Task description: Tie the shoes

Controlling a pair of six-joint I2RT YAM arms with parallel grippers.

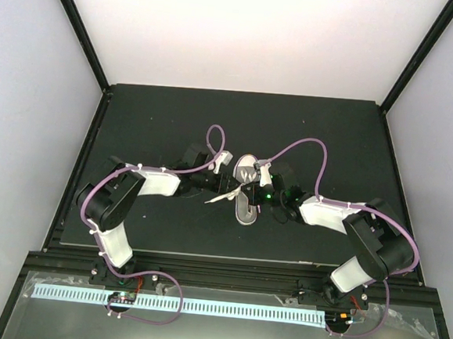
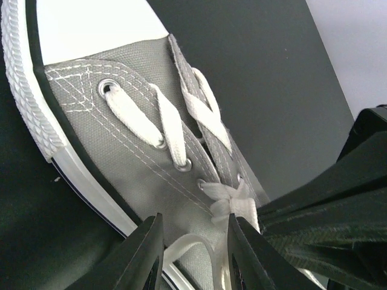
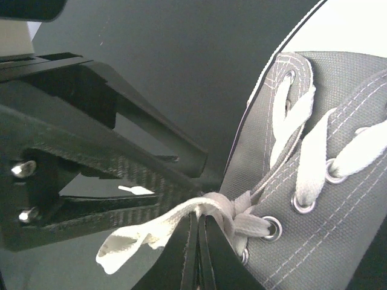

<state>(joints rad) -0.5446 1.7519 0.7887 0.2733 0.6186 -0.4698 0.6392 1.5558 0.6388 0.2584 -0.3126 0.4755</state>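
At the sneaker's [image 1: 247, 191] knot [image 3: 221, 205], one lace [image 3: 175, 216] is pinched by the closed right gripper [image 3: 197, 232], while the loop [image 2: 179, 246] is best centred between the left gripper's [image 2: 193, 241] spread fingers [image 2: 142, 260].

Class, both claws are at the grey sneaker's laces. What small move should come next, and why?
Probably close the left claw on the white lace between its parted fingers: the right claw is shut at the knot on the small grey canvas sneaker, so both could pull.
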